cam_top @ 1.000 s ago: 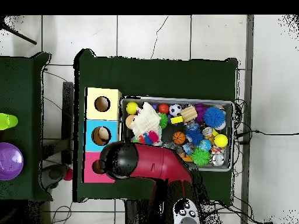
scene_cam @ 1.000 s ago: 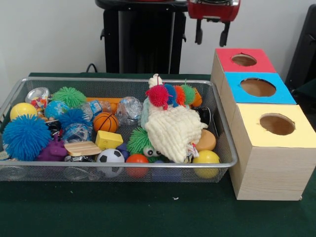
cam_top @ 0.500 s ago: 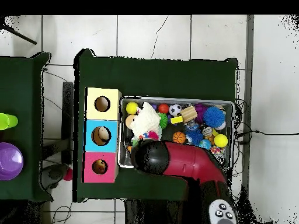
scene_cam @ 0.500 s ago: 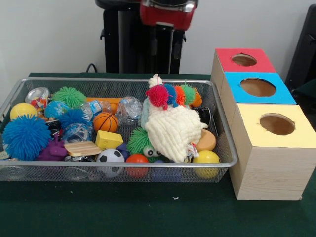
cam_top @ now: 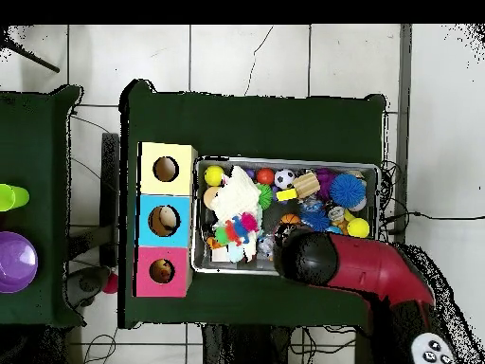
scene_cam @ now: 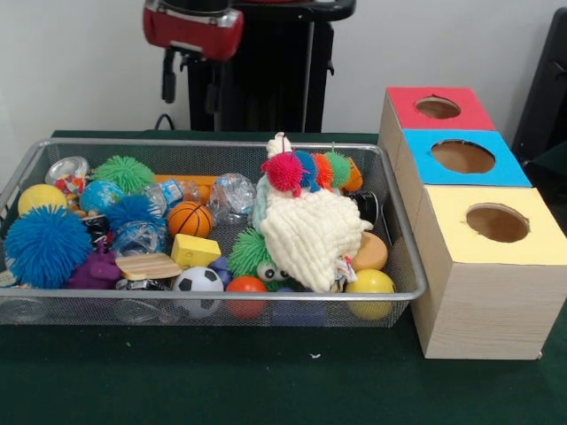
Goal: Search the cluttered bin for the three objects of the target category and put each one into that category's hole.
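Green cloth covered the bench (scene_cam: 266, 381), with a pale wall behind it in the front view and white floor tiles around it in the overhead view. At the left and centre of the front view sat a silver wire-mesh bin (scene_cam: 403, 266) crammed with toys: a big blue spiky ball (scene_cam: 44, 246) at its left end, a yellow smooth ball (scene_cam: 40, 197) above that, a green spiky ball (scene_cam: 124, 173) toward the upper left, a small orange basketball (scene_cam: 190, 218), a yellow foam block (scene_cam: 196, 251), a black-and-white soccer ball (scene_cam: 198, 282) against the lower rim, and a cream knitted cloth (scene_cam: 310, 235) heaped on the right under a row of red, blue and green pom-poms (scene_cam: 306, 168). A second yellow ball (scene_cam: 370, 283) lay in the bin's lower right corner.

Just right of the bin stood a wooden box row with three round holes, topped red (scene_cam: 438, 108) at the upper right, blue (scene_cam: 463, 157) in the middle and yellow (scene_cam: 498, 223) nearest the lower right.

In the upper left of the front view hung the red-and-black gripper (scene_cam: 189, 75), above the bin's far rim and clear of every toy, its two dark fingers spread apart with nothing between them. In the overhead view the red arm (cam_top: 365, 275) covered the bin's lower right part.
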`<act>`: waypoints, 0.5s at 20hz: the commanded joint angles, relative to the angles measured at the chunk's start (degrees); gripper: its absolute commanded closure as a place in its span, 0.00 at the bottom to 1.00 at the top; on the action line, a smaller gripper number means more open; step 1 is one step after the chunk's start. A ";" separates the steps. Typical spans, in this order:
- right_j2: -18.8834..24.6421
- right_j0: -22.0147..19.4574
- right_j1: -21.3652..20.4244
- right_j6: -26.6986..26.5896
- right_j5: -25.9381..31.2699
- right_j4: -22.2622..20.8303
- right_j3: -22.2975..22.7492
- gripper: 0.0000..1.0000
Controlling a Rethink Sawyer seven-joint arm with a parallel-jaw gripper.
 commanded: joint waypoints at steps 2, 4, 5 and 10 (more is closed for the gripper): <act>9.93 -6.68 -0.48 -17.94 -0.20 -7.47 -2.82 0.00; 10.90 -7.99 -0.50 -18.84 0.00 -9.49 -3.25 0.00; 11.09 -8.58 -0.33 -18.98 -0.18 -10.79 -3.48 0.00; 11.28 -10.25 2.03 -16.68 -4.32 -18.63 -4.22 0.00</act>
